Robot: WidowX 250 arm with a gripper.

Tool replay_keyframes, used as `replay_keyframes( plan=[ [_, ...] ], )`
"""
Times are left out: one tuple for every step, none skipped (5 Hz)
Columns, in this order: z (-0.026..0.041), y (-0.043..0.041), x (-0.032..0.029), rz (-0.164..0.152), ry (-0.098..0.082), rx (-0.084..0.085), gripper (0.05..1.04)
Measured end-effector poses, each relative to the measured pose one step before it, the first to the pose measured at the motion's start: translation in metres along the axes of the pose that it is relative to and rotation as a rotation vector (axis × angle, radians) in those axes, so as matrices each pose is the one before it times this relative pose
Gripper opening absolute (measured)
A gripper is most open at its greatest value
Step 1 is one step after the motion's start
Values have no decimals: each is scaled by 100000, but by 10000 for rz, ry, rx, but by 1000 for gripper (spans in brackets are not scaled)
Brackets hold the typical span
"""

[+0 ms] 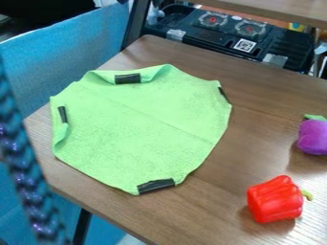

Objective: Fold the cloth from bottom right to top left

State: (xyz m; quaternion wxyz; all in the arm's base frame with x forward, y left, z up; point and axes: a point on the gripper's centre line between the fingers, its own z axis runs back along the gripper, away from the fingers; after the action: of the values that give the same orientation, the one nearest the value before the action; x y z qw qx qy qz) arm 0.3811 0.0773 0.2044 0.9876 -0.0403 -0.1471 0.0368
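So there's a lime green cloth lying mostly flat on the wood-look worktop, black patches around its edges, a couple of edges curled over. Red toy pepper sits near the front right, with a purple toy veggie behind it.

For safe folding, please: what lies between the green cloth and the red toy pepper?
Between the cloth and the pepper lies bare brown wood-grain tabletop, in the camera view.
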Motion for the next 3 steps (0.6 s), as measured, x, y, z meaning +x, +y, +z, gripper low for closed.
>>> replay_keyframes(
  plan=[
    [-1377,145,-333,56,375,-61,1001],
    [-2068,353,-1540,-286,379,298,1001],
    [-54,-437,-1393,-536,-152,348,1001]
  ],
)
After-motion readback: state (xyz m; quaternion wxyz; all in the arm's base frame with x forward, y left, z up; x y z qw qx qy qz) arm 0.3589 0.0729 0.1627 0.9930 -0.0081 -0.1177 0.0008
